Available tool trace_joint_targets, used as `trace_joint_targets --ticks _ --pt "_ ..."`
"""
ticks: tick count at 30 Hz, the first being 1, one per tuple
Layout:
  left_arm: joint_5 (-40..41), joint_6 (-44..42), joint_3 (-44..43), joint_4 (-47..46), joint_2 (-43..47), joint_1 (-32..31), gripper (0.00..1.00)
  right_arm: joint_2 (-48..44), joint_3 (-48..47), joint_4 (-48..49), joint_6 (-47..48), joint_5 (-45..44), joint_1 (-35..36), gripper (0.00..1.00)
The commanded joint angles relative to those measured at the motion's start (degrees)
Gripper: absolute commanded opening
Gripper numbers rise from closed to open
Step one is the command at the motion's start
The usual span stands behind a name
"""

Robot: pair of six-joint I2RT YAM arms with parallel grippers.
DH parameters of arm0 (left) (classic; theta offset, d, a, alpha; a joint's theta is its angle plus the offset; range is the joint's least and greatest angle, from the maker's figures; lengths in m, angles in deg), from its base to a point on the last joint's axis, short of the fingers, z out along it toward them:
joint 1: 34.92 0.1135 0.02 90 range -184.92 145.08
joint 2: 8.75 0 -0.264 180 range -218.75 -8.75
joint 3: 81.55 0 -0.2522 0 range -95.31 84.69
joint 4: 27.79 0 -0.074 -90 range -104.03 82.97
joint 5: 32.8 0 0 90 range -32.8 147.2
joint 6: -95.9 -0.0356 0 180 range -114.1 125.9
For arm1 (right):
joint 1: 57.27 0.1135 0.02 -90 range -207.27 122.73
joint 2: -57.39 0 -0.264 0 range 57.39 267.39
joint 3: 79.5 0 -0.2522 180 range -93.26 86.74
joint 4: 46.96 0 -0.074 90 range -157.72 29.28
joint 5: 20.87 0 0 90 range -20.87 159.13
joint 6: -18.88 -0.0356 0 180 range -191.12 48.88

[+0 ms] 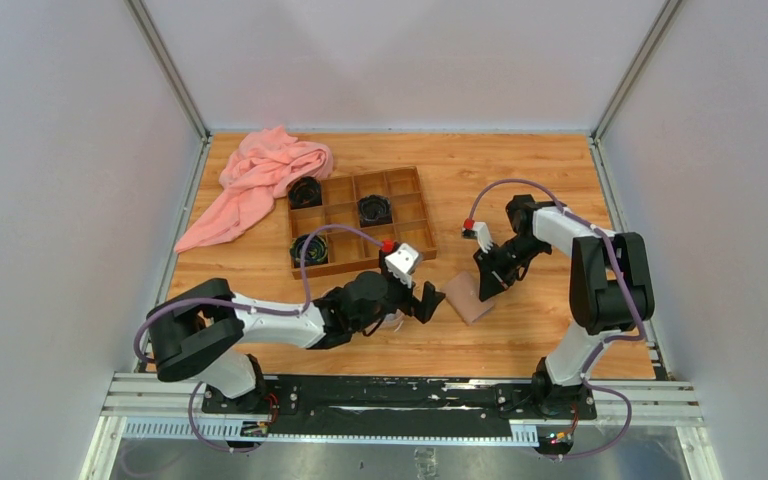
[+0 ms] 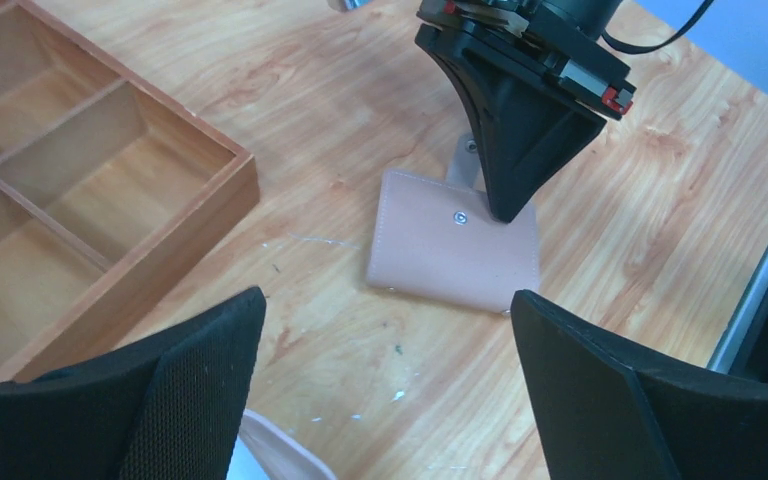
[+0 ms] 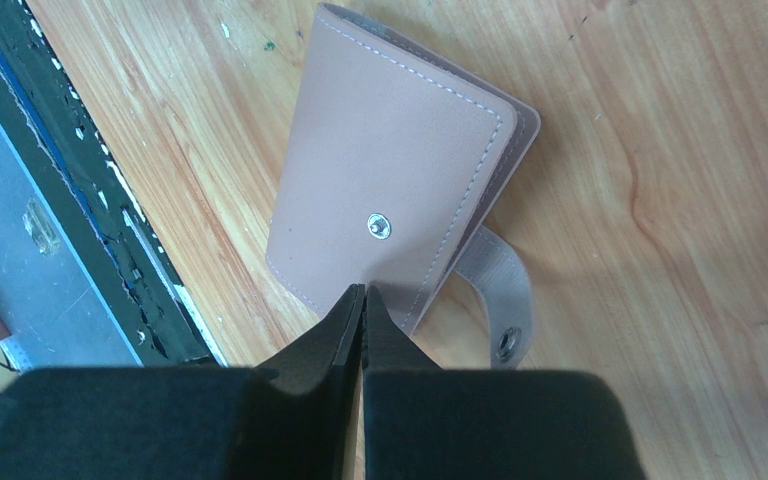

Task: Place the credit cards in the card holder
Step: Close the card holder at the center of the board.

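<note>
Just right of the brown wooden compartment box [image 2: 150, 270], the left pincer [image 2: 388, 300] gapes wide, holding nothing, near the squarish tan-pink leather card holder [image 2: 440, 250]. The holder lies folded shut on the wooden surface [image 2: 340, 100], its strap unsnapped. The right pincer [image 3: 363, 292], closed tight, touches the cover's edge.

Bare bench [image 2: 340, 110] is left between wooden box [image 2: 175, 238] and wallet [image 2: 440, 250]; the wallet's far edge is blocked by the closed right gripper [image 2: 508, 210].
</note>
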Motion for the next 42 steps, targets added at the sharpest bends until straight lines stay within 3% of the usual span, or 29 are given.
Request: trace_joint_targets --ticks 1,5,8,13,18,29,36,39,42 --pt "-4.81 -2.13 3.93 -13.43 -0.71 3.47 1.0 1.03 -1.38 -1.35 1.38 0.01 0.66 0.03" --pt "-16.82 1.88 2.62 -16.39 -4.74 8.3 0.99 0.97 -1.57 -1.76 2.26 0.93 0.66 0.04" --pt "-23.56 6.37 1.71 -19.19 -8.38 11.96 0.92 1.0 -1.53 -1.9 2.61 1.07 0.67 0.04" --pt "-27.55 6.57 -4.97 -9.8 -12.79 13.45 0.79 1.22 -1.75 -2.06 2.89 0.87 0.67 0.04" --pt "-29.86 5.48 -11.71 -3.87 -17.6 13.49 0.67 2.09 -2.08 -2.7 3.42 1.32 0.68 0.04" --pt "-28.18 9.41 -18.31 2.11 -25.85 13.04 0.63 2.91 -2.8 -3.69 3.79 1.86 0.66 0.04" --pt "-29.22 10.76 -22.68 4.11 -30.62 11.89 0.55 3.15 -2.98 -4.02 3.97 1.94 0.67 0.04" --pt "-29.48 11.01 -23.65 4.74 -31.46 11.65 0.47 3.15 -3.07 -4.15 4.05 1.94 0.66 0.04" --pt "-29.56 11.32 -23.97 5.53 -31.84 11.53 0.27 2.98 -3.15 -4.24 4.08 2.01 0.67 0.04"
